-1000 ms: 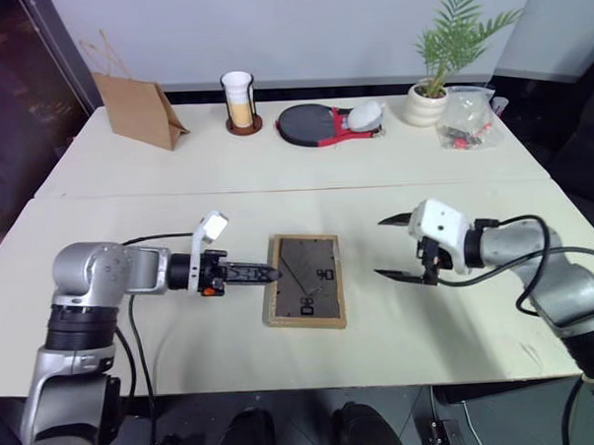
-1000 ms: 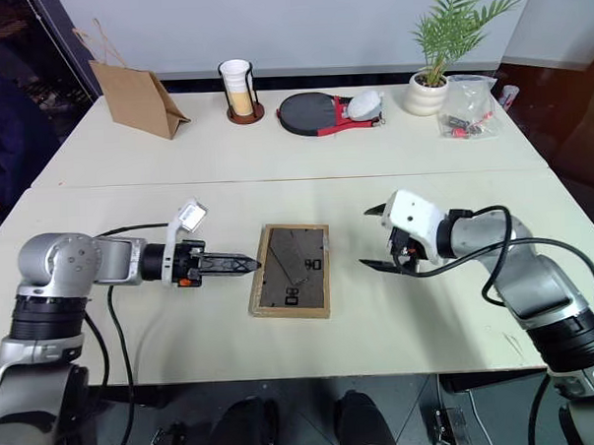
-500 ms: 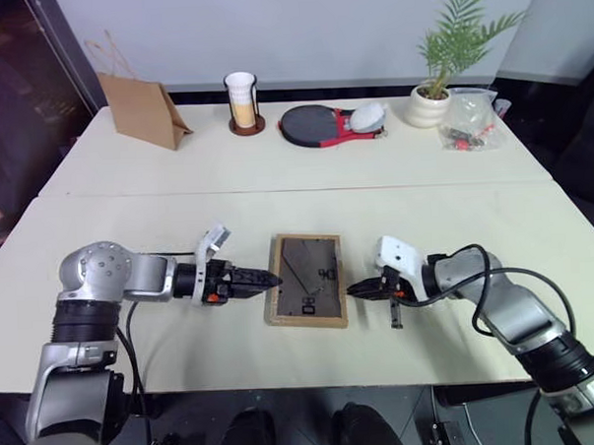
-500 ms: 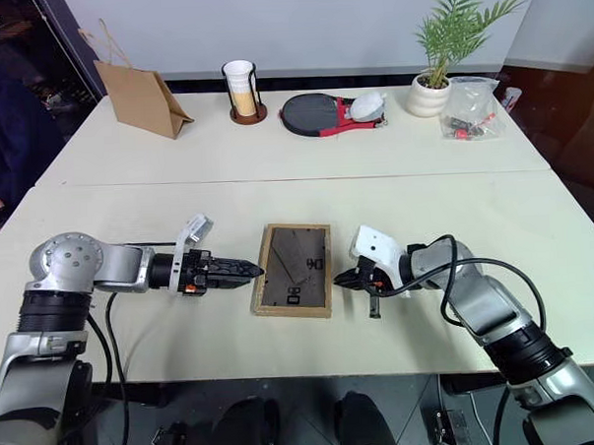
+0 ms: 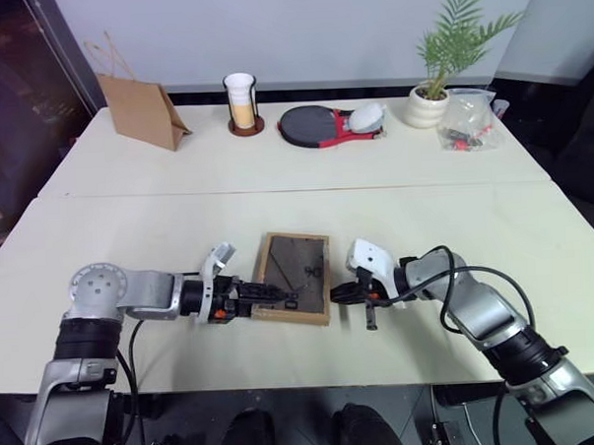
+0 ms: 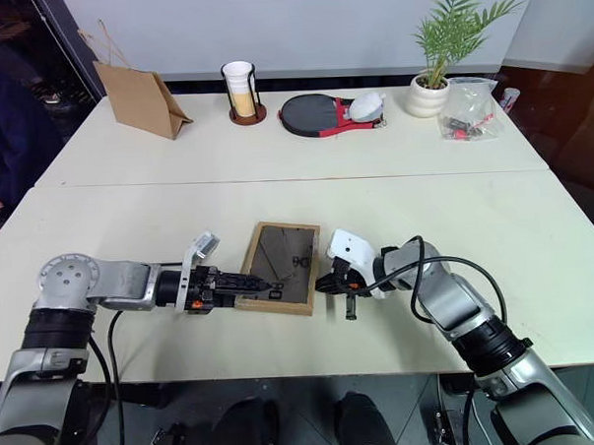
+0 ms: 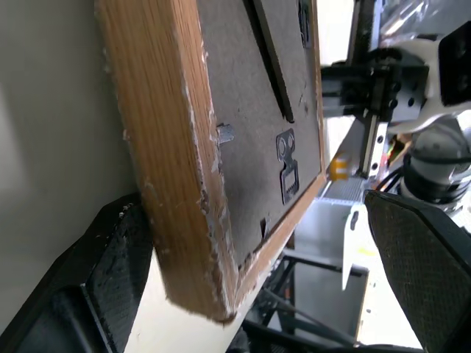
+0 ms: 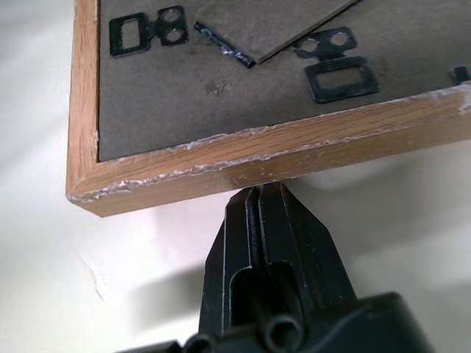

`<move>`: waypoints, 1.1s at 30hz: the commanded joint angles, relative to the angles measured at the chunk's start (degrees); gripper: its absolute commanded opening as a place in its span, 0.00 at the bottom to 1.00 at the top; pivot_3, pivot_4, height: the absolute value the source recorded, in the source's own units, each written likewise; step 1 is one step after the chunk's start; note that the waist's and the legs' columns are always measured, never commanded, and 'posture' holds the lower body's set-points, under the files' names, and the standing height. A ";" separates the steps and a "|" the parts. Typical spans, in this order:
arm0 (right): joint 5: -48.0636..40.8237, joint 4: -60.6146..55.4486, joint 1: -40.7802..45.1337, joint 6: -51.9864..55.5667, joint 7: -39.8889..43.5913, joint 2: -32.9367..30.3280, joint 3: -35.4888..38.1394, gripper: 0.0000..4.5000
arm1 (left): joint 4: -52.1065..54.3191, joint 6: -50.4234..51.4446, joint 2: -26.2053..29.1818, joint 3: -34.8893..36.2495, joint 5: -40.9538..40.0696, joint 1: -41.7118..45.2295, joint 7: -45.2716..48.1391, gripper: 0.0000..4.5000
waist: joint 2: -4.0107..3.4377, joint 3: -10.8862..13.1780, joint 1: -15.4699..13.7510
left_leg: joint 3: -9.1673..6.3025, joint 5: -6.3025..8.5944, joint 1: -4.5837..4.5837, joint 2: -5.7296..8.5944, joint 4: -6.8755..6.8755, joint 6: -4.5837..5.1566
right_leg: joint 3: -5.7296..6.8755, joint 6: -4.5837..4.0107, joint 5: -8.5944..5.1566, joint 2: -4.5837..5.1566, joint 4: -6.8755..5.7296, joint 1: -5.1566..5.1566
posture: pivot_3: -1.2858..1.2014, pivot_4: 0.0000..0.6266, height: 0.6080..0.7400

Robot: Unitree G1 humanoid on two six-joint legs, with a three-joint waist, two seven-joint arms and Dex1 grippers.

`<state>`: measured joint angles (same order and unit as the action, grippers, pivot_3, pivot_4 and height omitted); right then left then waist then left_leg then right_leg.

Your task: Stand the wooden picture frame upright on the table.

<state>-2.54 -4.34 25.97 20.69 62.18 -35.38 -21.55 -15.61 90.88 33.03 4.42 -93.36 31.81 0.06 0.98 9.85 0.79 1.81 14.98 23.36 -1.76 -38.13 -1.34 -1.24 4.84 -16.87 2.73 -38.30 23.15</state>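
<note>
The picture frame (image 5: pixel 293 291) lies back-up at lower centre of your counter (image 5: pixel 294 163), not yet standing: your left gripper (image 5: pixel 273 299) has jaws spread around its corner, your right gripper (image 8: pixel 259 202), jaws pressed together, nudges its edge.

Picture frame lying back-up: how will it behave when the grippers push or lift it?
The wooden picture frame looks rigid, so likely moves as one piece. On the smooth table it probably slides when nudged. Its thin stand looks loose and may swing when lifted.

head stereo overhead, wrist cameras near wooden picture frame (image 8: pixel 257 158)
</note>
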 commanded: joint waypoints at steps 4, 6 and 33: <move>0.71 -2.11 0.96 -0.82 0.08 1.06 -0.90 0.00 | 1.85 -2.31 -0.23 -0.12 -4.48 -2.77 -3.57 1.00 | 0.02 -0.03 0.01 | 0.00 -0.01 -0.03 0.01 0.00 -0.01 | 0.01 0.00 0.00 0.00 0.00 -0.04 | 0.52 0.24 1.00; 1.08 -1.96 1.01 -1.14 0.25 0.99 -1.00 0.00 | 2.10 -3.08 -0.23 -0.38 -5.37 -3.40 -4.11 1.00 | 0.02 -0.04 0.00 | 0.00 -0.01 -0.04 0.01 0.00 -0.01 | 0.01 -0.01 0.00 0.00 0.00 -0.06 | 0.52 0.24 1.00; -28.52 -14.46 9.50 27.06 1.63 -11.22 28.73 0.19 | 13.41 -12.44 -0.80 1.80 -4.23 -6.23 14.25 0.23 | 0.05 -0.05 0.19 | -0.08 0.00 -0.01 0.00 0.09 -0.01 | 0.10 -0.06 -0.01 -0.02 0.17 -0.10 | 0.52 0.24 1.00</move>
<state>-25.69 -17.92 33.11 42.82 65.06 -47.48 4.51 -4.12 79.38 32.17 5.68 -98.16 24.69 12.07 1.03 9.80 0.99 1.72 14.98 23.36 -1.77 -38.03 -1.35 -1.14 4.78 -16.88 2.71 -38.13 23.05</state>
